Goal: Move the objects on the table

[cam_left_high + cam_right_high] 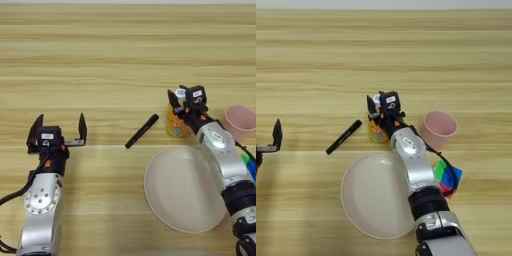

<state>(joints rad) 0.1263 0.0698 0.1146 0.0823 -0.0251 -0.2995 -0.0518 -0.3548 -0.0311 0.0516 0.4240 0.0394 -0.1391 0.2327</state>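
Right gripper (pixel 376 107): at the juice bottle (pixel 376 131), jaws set either side of its capped top; whether they already press on it cannot be told.
Left gripper (pixel 59 131): low on the robot's left, jaws spread wide, holding nothing, well apart from every object.
Juice bottle: upright on the desk (pixel 100 60), just beyond the plate's far rim, between pen and cup. Judged light, stiff plastic, smooth and likely slippery; top-heavy hold risks tipping. Best taken around the body below the cap.
Pen (pixel 142 131): lying at a slant, left of the bottle, apart from it. Judged light, rigid, prone to rolling; take across the barrel at mid-length.
Cup (pixel 439 128): upright, mouth up, right of the bottle. Judged light, thin-walled; pinch over the rim.
Puzzle cube (pixel 448 177): partly hidden behind the right arm, beside the plate. Judged rigid; grip on opposite flat faces.
Plate (pixel 363 200): nearest the robot, bare. Judged heaviest, breakable; only the rim offers purchase.
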